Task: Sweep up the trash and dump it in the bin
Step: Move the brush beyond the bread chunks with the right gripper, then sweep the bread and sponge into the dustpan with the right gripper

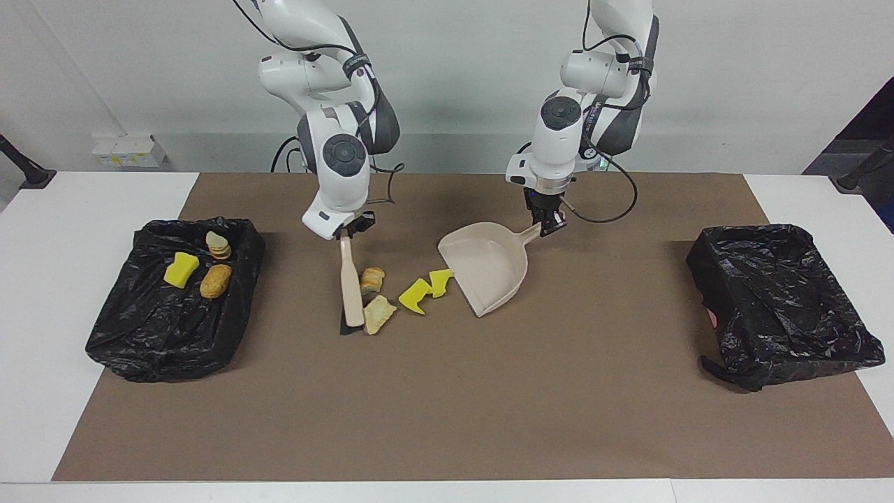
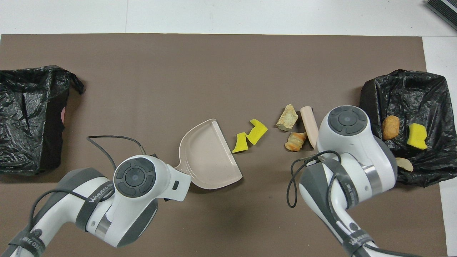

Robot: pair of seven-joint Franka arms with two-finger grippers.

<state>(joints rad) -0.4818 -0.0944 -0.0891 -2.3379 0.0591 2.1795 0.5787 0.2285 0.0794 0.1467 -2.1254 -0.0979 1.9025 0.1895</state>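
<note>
The left tool [image 1: 552,225] is clenched on the dustpan [image 1: 487,264] handle, tilting the pan so its open lip rests on the surface. The right tool [image 1: 349,232] is clenched on the top of the brush [image 1: 350,290], which slants well over with its bristles down on the surface.

Four pieces of trash lie between brush and dustpan: two yellow wedges [image 1: 424,290] just off the dustpan's lip (one looks to be touching it), and two tan lumps [image 1: 376,299] farther from the dustpan, right against the brush. Three more already sit in the bin [image 1: 112,328] at the right arm's end, well away from the dustpan.

The pieces look light, soft and dry, so they should slide and tumble easily; I judge no grasp is needed. Pushing them low with the bristles suits them better, though springy wedges may hop over the lip.
</note>
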